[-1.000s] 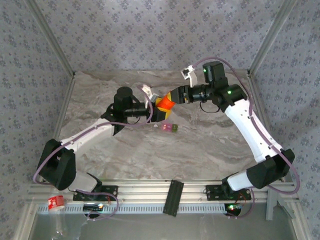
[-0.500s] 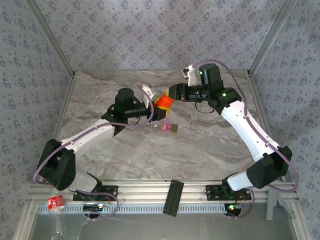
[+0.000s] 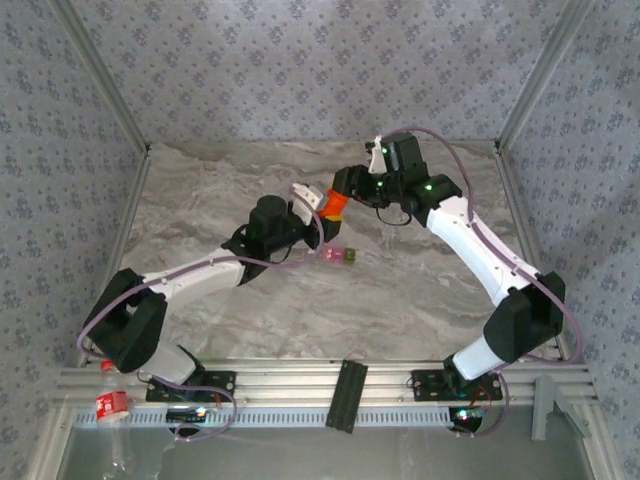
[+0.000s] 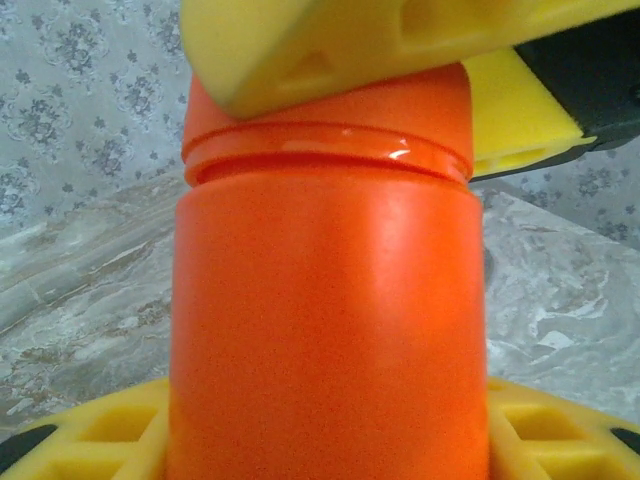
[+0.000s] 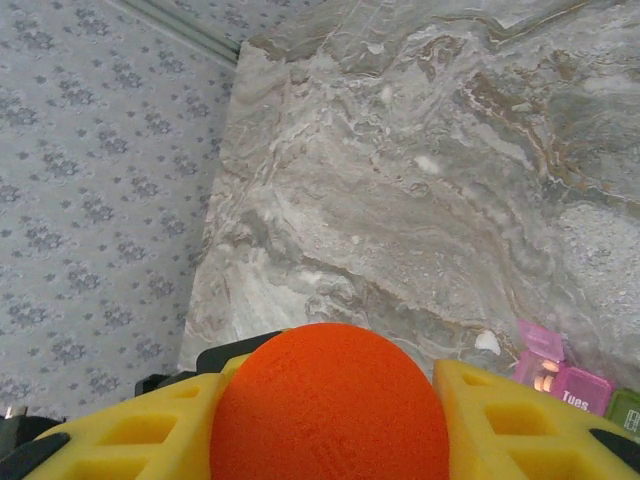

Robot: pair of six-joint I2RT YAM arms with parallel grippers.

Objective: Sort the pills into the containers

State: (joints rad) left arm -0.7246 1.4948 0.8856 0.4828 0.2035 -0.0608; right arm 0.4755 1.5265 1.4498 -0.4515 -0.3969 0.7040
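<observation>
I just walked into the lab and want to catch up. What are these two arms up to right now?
Both arms hold one orange bottle in the air over the table. The left gripper grips the bottle's body, and the right gripper is closed on the cap, probably to unscrew it. The pink and green containers sit on the table just below the bottle, untouched.
</observation>
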